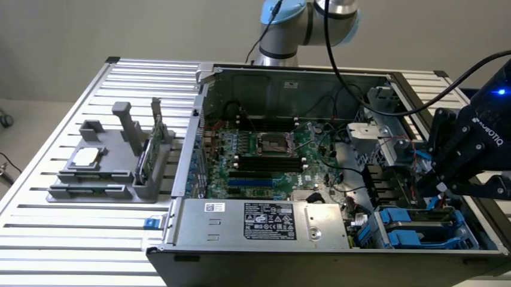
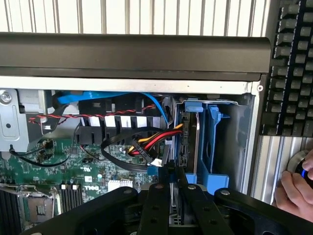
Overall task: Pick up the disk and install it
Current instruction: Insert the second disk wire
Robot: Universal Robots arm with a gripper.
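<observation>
Gripper [image 2: 172, 188] jaws clamped on the disk [image 2: 182, 142], edge-on, apparently seated partway in the blue drive bay [image 2: 213, 147].

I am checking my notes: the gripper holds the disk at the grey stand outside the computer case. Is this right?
Not quite. The gripper holds the disk at the blue drive bay inside the computer case, as the wrist view shows.
</observation>
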